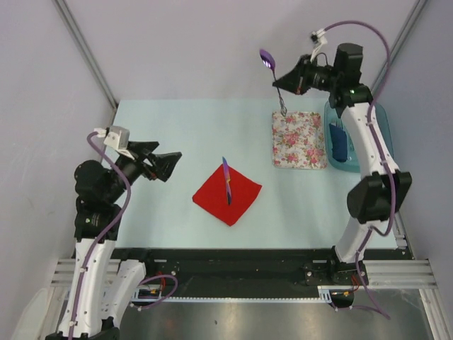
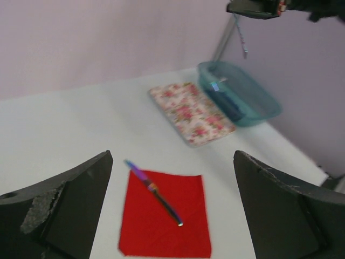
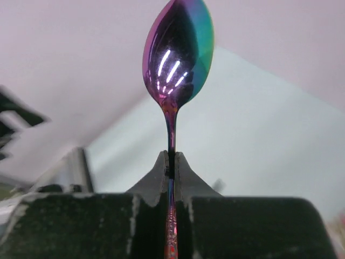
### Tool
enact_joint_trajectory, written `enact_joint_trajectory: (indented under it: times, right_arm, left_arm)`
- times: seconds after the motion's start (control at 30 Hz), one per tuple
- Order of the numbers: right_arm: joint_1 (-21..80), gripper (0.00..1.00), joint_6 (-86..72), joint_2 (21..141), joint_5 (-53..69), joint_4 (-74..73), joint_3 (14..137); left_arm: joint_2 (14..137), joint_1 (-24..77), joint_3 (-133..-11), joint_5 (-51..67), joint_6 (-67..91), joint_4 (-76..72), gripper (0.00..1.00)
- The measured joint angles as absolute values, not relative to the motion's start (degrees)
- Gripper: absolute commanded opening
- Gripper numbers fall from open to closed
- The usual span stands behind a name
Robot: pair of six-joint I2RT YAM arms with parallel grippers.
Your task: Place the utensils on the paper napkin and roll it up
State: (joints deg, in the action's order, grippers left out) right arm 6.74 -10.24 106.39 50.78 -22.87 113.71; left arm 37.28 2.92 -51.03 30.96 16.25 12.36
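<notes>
Right fingers (image 3: 152, 186) pinch the spoon (image 3: 178, 54) — held upright, bowl upward — left fingers (image 2: 75, 205) spread

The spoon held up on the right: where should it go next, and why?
Probably the right gripper, shut on the spoon and holding it up in the air at the far right, should carry it toward the red napkin. One utensil already lies there, so the spoon likely belongs beside it before any rolling.

A robotics lab cell: plain lilac walls (image 1: 212, 42), metal corner posts (image 1: 85, 49), pale table (image 1: 191, 127), aluminium base rail (image 1: 403, 269).
</notes>
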Motion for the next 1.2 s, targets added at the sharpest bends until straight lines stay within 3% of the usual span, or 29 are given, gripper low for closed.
enact_joint_trajectory:
  times: [0.17,0.3,0.57,0.73,1.2]
  right_arm:
    - [12.91,0.0,-45.01,97.41,62.96,18.11,103.74]
    - [21.52,0.0,-57.52,96.07,66.06,31.92,98.19]
    - [34.52,0.0,-60.4,94.91,67.68,33.67,94.72]
    - [37.5,0.0,-59.79,93.34,65.73,33.45,97.14]
    - [44.6,0.0,-59.42,96.2,62.94,32.91,104.31]
  left_arm:
    - [36.49,2.92,-52.12,38.94,25.71,0.43,0.99]
    - [37.74,2.92,-54.39,42.85,34.04,-10.26,0.92]
    - [38.89,3.01,-55.64,44.07,47.81,-26.68,0.84]
    - [38.89,3.2,-55.51,42.57,51.11,-30.59,0.71]
    - [40.91,7.4,-53.84,38.74,53.54,-36.36,0.73]
